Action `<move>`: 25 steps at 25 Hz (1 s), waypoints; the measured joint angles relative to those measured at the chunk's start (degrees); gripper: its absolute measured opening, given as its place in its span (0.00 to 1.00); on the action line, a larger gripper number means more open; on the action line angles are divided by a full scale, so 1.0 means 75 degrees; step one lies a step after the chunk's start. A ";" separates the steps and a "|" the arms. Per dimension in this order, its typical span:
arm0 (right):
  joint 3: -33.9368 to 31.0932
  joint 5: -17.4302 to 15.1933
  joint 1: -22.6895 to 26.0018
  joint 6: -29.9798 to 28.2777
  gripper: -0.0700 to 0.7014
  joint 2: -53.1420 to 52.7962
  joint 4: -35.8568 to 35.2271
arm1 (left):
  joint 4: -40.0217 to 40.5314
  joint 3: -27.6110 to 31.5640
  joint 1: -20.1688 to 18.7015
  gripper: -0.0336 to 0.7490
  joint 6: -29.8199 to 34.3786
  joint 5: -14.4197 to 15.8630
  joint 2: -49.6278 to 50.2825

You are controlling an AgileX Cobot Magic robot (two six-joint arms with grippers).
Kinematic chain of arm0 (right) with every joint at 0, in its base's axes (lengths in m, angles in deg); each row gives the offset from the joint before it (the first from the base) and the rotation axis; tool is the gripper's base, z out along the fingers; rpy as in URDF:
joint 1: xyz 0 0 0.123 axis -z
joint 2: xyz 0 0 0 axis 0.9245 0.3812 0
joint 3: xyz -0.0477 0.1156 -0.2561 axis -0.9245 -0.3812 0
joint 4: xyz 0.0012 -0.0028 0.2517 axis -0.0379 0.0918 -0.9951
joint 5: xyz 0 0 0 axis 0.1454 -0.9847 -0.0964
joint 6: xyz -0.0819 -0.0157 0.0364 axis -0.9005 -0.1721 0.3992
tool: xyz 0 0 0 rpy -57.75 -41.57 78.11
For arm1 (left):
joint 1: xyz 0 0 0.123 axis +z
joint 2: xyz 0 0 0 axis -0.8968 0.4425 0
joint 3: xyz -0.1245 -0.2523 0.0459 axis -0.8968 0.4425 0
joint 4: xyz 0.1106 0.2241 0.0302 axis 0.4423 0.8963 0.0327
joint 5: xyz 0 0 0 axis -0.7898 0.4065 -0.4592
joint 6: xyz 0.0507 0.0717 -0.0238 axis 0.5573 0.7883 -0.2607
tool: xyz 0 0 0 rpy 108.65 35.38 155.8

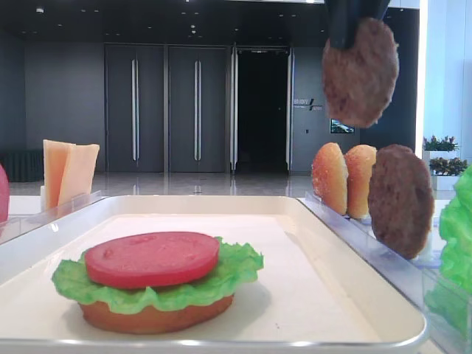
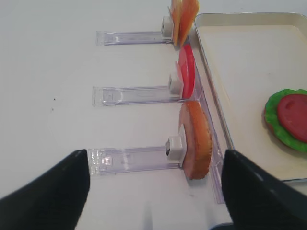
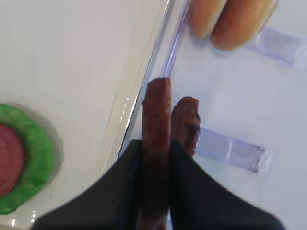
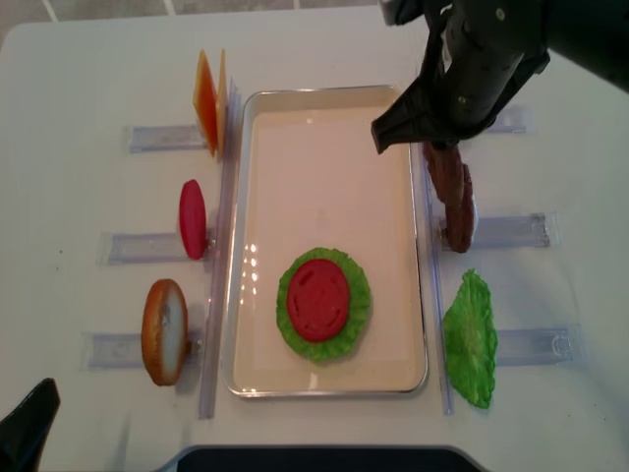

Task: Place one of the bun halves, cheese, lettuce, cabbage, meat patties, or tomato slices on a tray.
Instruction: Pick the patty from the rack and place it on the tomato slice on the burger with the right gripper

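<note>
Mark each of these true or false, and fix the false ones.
1. The right gripper holds a meat patty edge-on in the air. True.
2. A tomato slice tops the lettuce on the tray. True.
3. The left gripper is clamped on a bun half. False: its jaws stand open and empty, facing a bun half in a clear holder.
4. Both patties are already on the tray. False: the second patty stands in its holder outside the tray.

White table (image 4: 79,59) carries the tray (image 4: 324,113) and clear holders (image 4: 133,246).
</note>
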 joint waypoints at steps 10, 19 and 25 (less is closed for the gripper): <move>0.0503 -0.0243 0.0000 -0.0086 0.27 -0.0305 0.0190 | 0.0000 0.0000 0.0000 0.89 0.0000 0.0000 0.0000; 0.0462 -0.0251 0.0000 -0.0175 0.27 -0.0629 -0.0510 | 0.0000 0.0000 0.0000 0.89 0.0000 0.0000 0.0000; -0.0648 -0.0252 -0.0002 -0.0123 0.27 -0.1624 -0.0719 | 0.0000 0.0000 0.0000 0.89 0.0000 0.0000 0.0000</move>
